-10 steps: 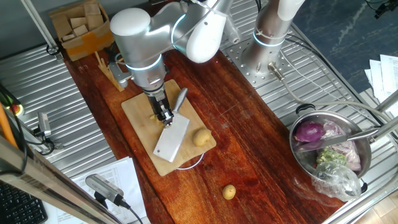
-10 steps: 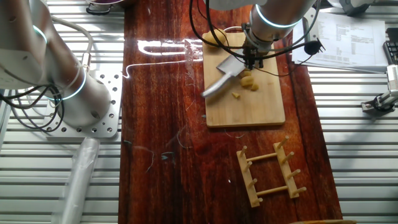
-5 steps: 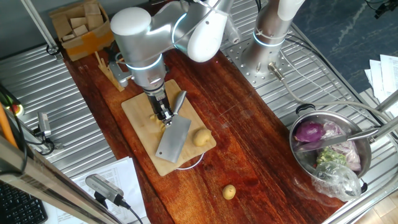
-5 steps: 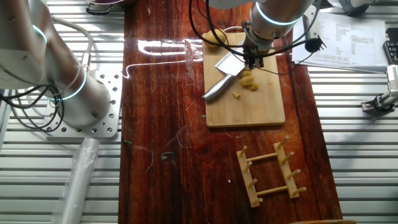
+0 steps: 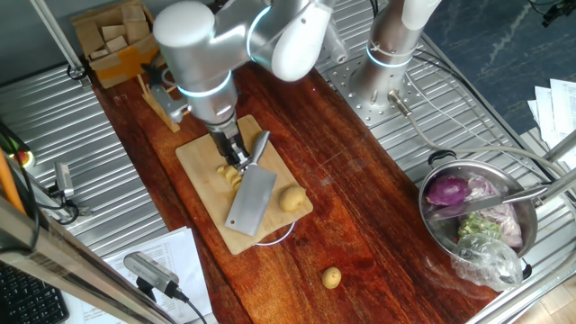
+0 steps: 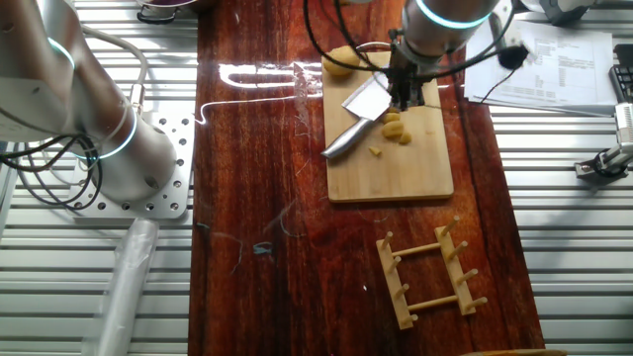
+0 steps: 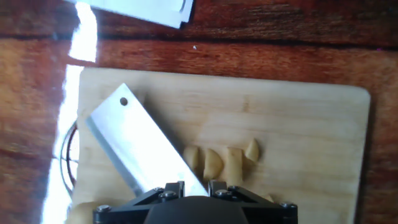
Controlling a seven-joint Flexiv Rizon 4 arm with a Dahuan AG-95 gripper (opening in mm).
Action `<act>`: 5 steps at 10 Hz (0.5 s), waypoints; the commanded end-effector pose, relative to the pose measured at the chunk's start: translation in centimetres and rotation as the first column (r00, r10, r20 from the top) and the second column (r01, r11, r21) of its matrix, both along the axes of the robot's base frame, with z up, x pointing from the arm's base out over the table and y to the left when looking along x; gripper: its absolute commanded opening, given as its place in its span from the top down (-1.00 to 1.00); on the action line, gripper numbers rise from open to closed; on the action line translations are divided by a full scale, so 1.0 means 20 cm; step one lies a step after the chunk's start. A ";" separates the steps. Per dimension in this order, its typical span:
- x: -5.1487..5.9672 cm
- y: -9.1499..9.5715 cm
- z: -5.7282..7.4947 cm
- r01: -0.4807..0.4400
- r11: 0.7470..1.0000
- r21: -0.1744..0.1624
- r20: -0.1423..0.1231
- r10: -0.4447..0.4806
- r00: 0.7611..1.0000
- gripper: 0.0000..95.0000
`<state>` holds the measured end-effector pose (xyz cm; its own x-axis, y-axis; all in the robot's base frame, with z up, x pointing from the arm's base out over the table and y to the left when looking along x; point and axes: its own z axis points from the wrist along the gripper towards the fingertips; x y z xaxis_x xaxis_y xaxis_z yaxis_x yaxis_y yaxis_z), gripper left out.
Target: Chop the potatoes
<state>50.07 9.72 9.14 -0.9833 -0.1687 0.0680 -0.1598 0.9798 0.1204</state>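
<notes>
wood worktop, then cutting board on it. gripper over the board, above the cleaver, blade flat across the board. whole potato on the board's edge beside the blade, cut potato pieces just beside the gripper, another small potato off the board on the worktop.

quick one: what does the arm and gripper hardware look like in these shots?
The arm has a silver-grey body with glossy white rounded joint covers and thin cyan-lit rings at the joints. Black cables loop around its wrist. The gripper is small, black and two-fingered; the hand view shows its dark housing with screws.
</notes>
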 end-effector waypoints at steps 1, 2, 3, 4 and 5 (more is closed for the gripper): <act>0.00 -0.02 0.01 -0.078 0.991 -0.105 -0.024 0.076 0.997 1.00; 0.00 -0.04 0.02 -0.089 0.991 -0.100 -0.026 0.086 0.996 1.00; -0.01 -0.07 0.04 -0.102 0.990 -0.099 -0.028 0.100 0.995 1.00; -0.01 -0.07 0.04 -0.104 0.990 -0.098 -0.029 0.102 0.994 1.00; -0.01 -0.08 0.04 -0.109 0.989 -0.098 -0.031 0.107 0.994 1.00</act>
